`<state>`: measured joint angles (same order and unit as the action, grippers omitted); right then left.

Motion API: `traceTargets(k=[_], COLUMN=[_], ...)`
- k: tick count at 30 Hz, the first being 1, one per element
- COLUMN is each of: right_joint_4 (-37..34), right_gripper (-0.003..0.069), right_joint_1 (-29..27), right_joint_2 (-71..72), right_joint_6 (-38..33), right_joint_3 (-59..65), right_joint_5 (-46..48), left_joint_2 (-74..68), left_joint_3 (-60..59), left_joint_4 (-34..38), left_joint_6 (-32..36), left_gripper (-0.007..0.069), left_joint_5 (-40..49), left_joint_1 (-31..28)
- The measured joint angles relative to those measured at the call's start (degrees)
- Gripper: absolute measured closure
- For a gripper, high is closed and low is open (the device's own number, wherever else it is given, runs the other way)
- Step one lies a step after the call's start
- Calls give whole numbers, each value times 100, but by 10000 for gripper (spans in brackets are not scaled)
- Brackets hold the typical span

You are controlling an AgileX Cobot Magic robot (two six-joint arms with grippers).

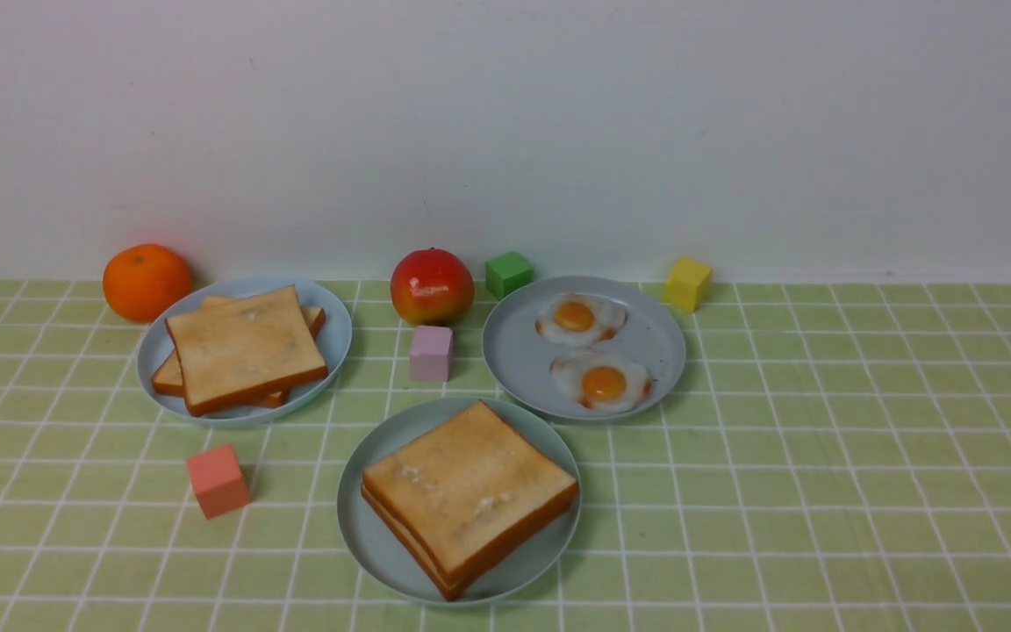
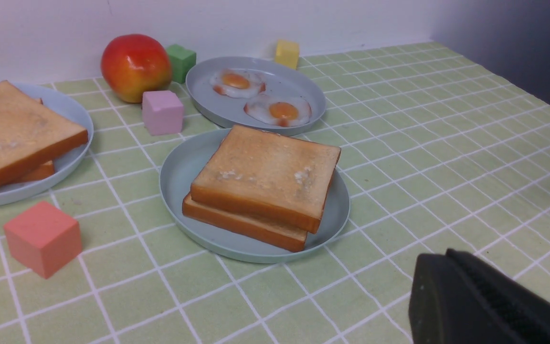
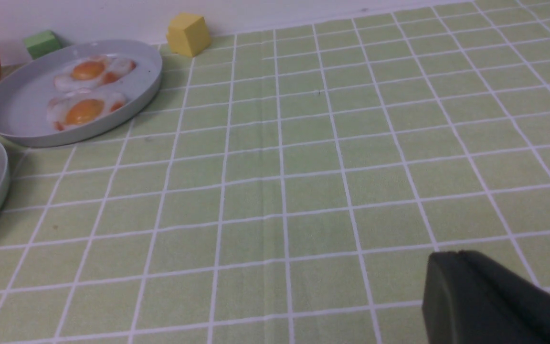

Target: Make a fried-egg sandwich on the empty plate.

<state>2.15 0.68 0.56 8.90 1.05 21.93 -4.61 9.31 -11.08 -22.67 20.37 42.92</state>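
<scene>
Two golden-brown toast slices (image 1: 469, 491) lie stacked on the pale mint-green plate (image 1: 372, 549) at the front middle of the cloth. This is the sandwich (image 2: 265, 179); no egg shows between its slices from here. Neither arm appears in the front view. My left gripper (image 2: 444, 254) is shut and empty, hovering over bare cloth to the near right of that plate (image 2: 179, 167). In the right wrist view my right gripper (image 3: 457, 254) is also shut and empty, above bare cloth well away from the plates.
A blue-grey plate (image 1: 514, 351) behind holds two fried eggs (image 1: 602, 384). Another (image 1: 336, 338) at the left holds loose toast (image 1: 242, 347). An orange (image 1: 147, 281), an apple (image 1: 432, 285) and green (image 1: 508, 274), yellow (image 1: 687, 283), pink (image 1: 431, 353) and red (image 1: 218, 479) cubes stand around.
</scene>
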Motion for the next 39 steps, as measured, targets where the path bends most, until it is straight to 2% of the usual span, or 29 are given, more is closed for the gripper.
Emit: traceTargets(k=[12,14,16,17,18,19,20,24,27,30,32,39], right_joint_4=[6,6,6,6,6,6,6,17,17,17,17,17], right_gripper=[659,657,657,657,657,657,657,657,655,653,652,650], right_joint_1=[0,-2,-2,-2,-2,-2,-2,-2,-2,-2,-2,-2], right_joint_2=[0,0,0,0,0,0,0,0,0,6,6,8], right_joint_6=[0,0,0,0,0,0,0,0,0,0,0,0], right_joint_3=[0,0,0,0,0,0,0,0,0,0,0,0], right_joint_5=[0,0,0,0,0,0,0,0,0,0,0,0], left_joint_2=[0,0,0,0,0,0,2,241,440,522,522,522], left_joint_3=[-58,-91,-95,-95,-95,-95,-95,-329,-622,-1051,-1107,-1113], left_joint_4=[-125,-146,-18,-4,182,209,377,805,978,1233,1261,1274], left_joint_6=[56,165,237,238,259,259,264,276,280,280,280,280], left_gripper=[610,613,634,637,638,638,638,638,638,638,638,638], left_joint_5=[-145,-435,-761,-794,-1034,-1078,-1169,-1197,-1189,-598,3,170], left_joint_1=[-68,-386,-977,-1047,-1618,-1692,-2187,-3420,-3717,-4029,-4065,-4071])
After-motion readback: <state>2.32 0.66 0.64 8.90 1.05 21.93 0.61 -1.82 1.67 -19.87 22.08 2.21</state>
